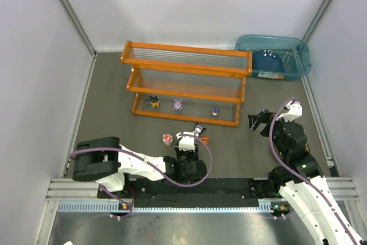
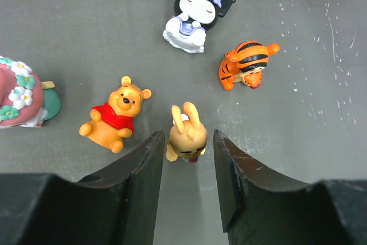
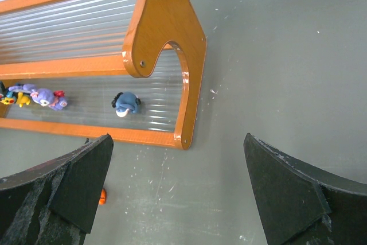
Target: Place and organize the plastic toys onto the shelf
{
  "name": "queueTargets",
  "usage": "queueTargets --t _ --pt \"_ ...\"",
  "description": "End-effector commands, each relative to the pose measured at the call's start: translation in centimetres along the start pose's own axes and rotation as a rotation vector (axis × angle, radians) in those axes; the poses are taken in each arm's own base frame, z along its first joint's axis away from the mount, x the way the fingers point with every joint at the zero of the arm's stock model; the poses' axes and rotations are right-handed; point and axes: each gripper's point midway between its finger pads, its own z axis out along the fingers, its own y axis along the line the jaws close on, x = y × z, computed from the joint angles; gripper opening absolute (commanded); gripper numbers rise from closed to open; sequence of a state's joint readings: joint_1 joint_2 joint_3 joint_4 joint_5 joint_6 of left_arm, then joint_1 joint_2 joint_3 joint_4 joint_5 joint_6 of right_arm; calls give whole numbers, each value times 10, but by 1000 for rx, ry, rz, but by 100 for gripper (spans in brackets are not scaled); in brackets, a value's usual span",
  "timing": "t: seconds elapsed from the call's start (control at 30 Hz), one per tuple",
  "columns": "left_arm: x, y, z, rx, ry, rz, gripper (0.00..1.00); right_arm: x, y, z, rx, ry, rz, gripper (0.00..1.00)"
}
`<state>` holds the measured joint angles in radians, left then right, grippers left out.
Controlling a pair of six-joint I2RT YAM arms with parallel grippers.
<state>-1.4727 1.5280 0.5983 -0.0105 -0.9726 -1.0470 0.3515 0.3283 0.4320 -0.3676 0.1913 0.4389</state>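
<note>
The orange three-tier shelf (image 1: 184, 92) stands at the back; its right end shows in the right wrist view (image 3: 168, 24). On its lowest tier sit a yellow-dark toy (image 1: 153, 101), a purple toy (image 1: 178, 105) and a dark blue toy (image 1: 215, 111), the blue one also in the right wrist view (image 3: 126, 102). My left gripper (image 2: 188, 142) is closing, low over the table, with a tan rabbit toy (image 2: 186, 135) between its fingertips. Around it lie a yellow bear (image 2: 117, 116), an orange tiger (image 2: 246, 64), a black-white toy (image 2: 195, 12) and a pink-white toy (image 2: 20, 93). My right gripper (image 3: 178, 153) is open and empty near the shelf's right front corner.
A translucent teal bin (image 1: 300, 50) with a blue item (image 1: 269, 61) stands at the back right, beside the shelf. Grey walls close in the table on the left, right and back. Both arm bases sit on the rail at the near edge.
</note>
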Motion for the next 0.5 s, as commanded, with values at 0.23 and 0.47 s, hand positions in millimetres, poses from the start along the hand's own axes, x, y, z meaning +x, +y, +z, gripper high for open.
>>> queueTargets --t 0.23,0.47 --pt "-9 -10 1 24 -14 -23 13 -3 0 0 6 -15 -2 99" --pt "-49 -17 -15 84 -79 -30 0 -2 0 1 7 -13 -2 99"
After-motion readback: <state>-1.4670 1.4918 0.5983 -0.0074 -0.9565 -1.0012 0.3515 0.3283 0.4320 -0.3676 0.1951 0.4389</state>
